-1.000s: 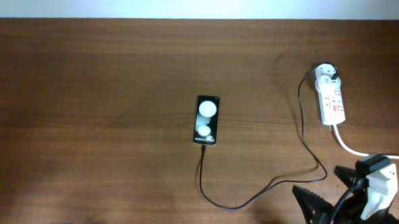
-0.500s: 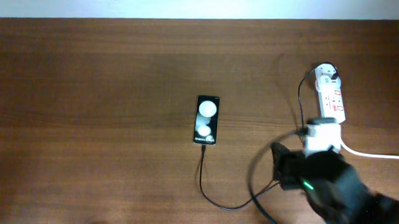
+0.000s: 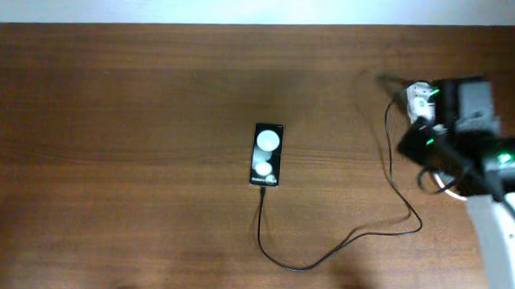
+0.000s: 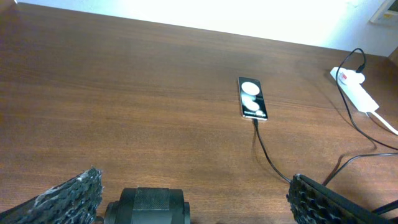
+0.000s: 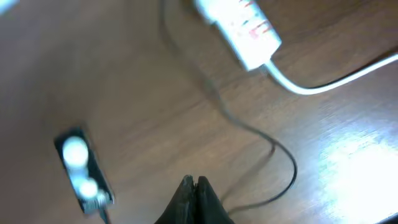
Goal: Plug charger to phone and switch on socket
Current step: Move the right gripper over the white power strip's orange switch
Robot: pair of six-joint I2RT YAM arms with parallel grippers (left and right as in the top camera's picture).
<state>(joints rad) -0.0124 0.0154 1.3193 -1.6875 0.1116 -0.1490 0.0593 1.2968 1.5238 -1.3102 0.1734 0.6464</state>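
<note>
No legible text, print on the phone (image 3: 267, 154) too tiny, red marks on the socket (image 5: 238, 23) blurred

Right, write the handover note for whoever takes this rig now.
Left gripper: jaws open, empty, well back from the work.
Right gripper: jaws shut, empty, above the socket.
Phone lies face up in the middle. The charger runs from its near end to the socket at the far right.
Done: the charger looks plugged into the phone.
Left: switch the socket on. Whether it is already on cannot be read here.
</note>
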